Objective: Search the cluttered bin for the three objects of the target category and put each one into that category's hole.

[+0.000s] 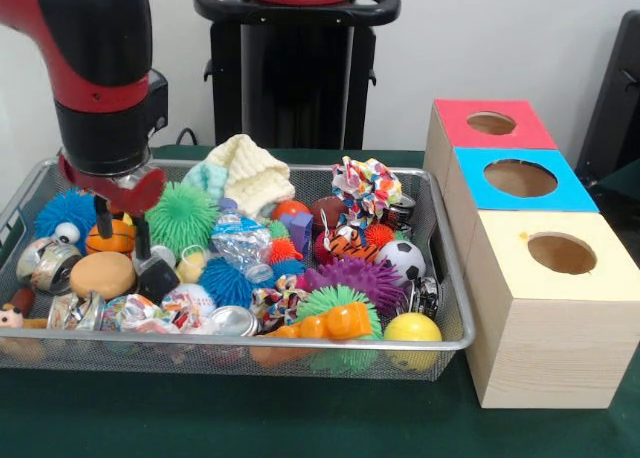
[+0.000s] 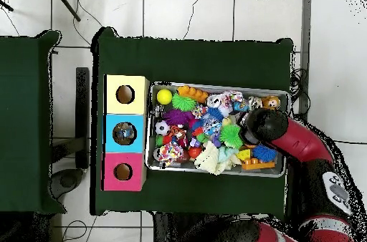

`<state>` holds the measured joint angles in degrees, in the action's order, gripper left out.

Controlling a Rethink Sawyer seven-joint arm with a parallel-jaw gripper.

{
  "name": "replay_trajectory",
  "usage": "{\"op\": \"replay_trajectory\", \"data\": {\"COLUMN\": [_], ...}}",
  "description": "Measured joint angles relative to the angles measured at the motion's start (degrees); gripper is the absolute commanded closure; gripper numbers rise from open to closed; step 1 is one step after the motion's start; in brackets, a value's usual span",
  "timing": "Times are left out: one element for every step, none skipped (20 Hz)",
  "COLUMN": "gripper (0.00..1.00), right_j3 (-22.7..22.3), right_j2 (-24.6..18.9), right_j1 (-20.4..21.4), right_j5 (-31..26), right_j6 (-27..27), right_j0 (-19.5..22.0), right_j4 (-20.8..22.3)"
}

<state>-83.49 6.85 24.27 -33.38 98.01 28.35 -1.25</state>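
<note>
The black two-fingered gripper [image 1: 120,240] hangs open and empty, fingers dipped into the wire-mesh bin [image 1: 455,340] beside the orange basketball toy [image 1: 110,237], well apart from the three coloured-top wooden hole boxes [image 1: 553,308].

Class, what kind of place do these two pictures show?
Probably a robotics lab: a red and black arm over a wire bin of toys, three boxes with holes, cables on a tiled floor.
</note>
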Motion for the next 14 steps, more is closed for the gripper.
{"op": "replay_trajectory", "data": {"gripper": [0.0, 0.0, 0.0, 0.0, 0.0, 0.0, 0.0, 0.0, 0.0, 0.0, 0.0, 0.0, 0.0, 0.0], "right_j3": [0.0, -0.01, -0.02, -0.02, -0.07, -0.13, -0.17, -0.21, -0.26, -0.4, -0.48, -0.63, -0.95, -1.13], "right_j2": [-1.4, -2.8, -3.5, -4.12, -5.47, -6.53, -7.23, -7.94, -8.7, -10.34, -10.96, -11.78, -13.28, -14.1], "right_j1": [0.34, 0.68, 0.91, 1.14, 1.73, 2.29, 2.65, 2.99, 3.34, 4.01, 4.24, 4.56, 5.13, 5.43], "right_j5": [-0.16, -0.32, -0.46, -0.63, -1.14, -1.65, -1.98, -2.34, -2.72, -3.41, -3.6, -3.8, -4.01, -4.01], "right_j6": [-1.9, -3.8, -4.69, -5.47, -6.82, -7.45, -7.65, -7.7, -7.7, -7.7, -7.7, -7.7, -7.7, -7.7], "right_j0": [0.71, 1.42, 1.69, 1.88, 2.19, 2.3, 2.31, 2.3, 2.3, 2.3, 2.31, 2.33, 2.4, 2.44], "right_j4": [0.95, 1.91, 2.39, 2.83, 3.65, 4.22, 4.55, 4.78, 4.99, 5.27, 5.34, 5.41, 5.38, 5.4]}}
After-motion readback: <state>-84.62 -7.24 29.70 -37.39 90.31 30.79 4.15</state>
